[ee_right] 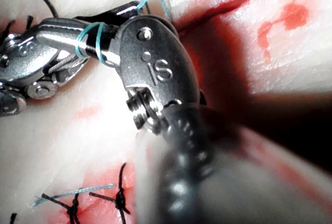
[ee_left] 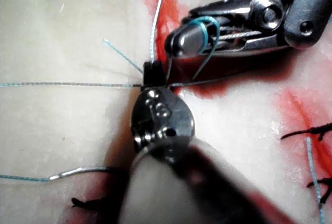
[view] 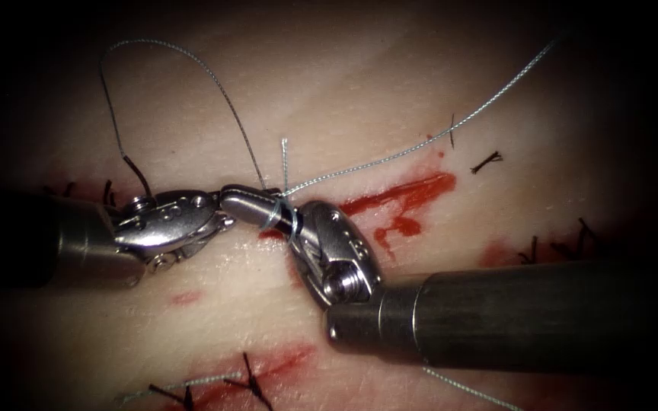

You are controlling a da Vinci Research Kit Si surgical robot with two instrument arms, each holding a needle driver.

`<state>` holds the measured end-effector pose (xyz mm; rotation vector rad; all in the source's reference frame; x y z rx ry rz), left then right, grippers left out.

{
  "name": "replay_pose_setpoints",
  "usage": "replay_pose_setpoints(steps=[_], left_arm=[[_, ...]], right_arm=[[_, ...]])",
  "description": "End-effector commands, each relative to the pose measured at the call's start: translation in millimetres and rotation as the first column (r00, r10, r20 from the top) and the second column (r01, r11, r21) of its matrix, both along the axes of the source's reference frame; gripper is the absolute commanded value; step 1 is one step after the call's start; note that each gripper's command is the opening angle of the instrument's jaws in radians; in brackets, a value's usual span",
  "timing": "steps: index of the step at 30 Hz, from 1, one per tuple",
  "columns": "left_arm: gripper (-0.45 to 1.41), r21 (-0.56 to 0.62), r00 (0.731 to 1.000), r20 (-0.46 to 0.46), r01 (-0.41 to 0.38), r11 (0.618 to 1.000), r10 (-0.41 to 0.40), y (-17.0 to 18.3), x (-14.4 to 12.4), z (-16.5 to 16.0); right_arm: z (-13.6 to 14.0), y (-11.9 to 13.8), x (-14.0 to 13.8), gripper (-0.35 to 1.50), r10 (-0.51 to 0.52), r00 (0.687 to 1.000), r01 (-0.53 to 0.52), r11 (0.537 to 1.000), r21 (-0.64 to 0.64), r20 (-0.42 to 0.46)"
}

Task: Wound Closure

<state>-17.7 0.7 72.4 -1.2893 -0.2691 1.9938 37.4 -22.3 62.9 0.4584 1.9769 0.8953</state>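
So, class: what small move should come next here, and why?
Probably ease the right tool back so the thread loops slip off: they wrap its shut jaws, while the left tool grips the thread. The needle seems to lie free on the tissue.

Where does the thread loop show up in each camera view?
Endoscope: loop circles the right end effector, mid-picture; left end effector grips thread.
Left wrist: loop on the right end effector.
Right wrist: likewise.
Shared landmark: red fluid alongside.

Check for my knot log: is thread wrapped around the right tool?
Wrapped: loops of thread circle the right tool beside the left tool.
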Motion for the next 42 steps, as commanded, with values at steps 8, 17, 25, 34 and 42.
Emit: replay_pose_setpoints(steps=[8,17,25,34,42], left_arm=[[-0.45,-0.018,0.998,-0.05,0.026,1.0,-0.027,-0.5,0.4,0.1],[-0.45,-0.039,0.996,-0.082,0.025,0.999,-0.028,-0.4,0.1,-0.2],[-0.45,-0.044,0.994,-0.105,0.028,0.999,-0.033,-0.3,0.1,-0.1],[-0.45,-0.039,0.989,-0.13,0.069,0.997,-0.074,0.7,0.3,-0.6],[-0.45,-0.015,0.991,-0.116,0.072,0.997,-0.073,1.5,0.6,-2.3]], right_arm=[[0.2,-0.7,-0.2,-0.35,0.179,0.926,-0.146,0.982,-0.121,0.332],[-0.5,-1.9,0.1,-0.35,0.514,0.65,-0.508,0.842,-0.184,0.56],[-0.8,-2.2,0.3,-0.35,0.449,0.712,-0.446,0.883,-0.146,0.539],[-1.0,-2.7,0.4,-0.35,0.442,0.703,-0.464,0.879,-0.111,0.557],[-0.9,-2.7,0.3,-0.35,0.41,0.714,-0.471,0.881,-0.043,0.567]])
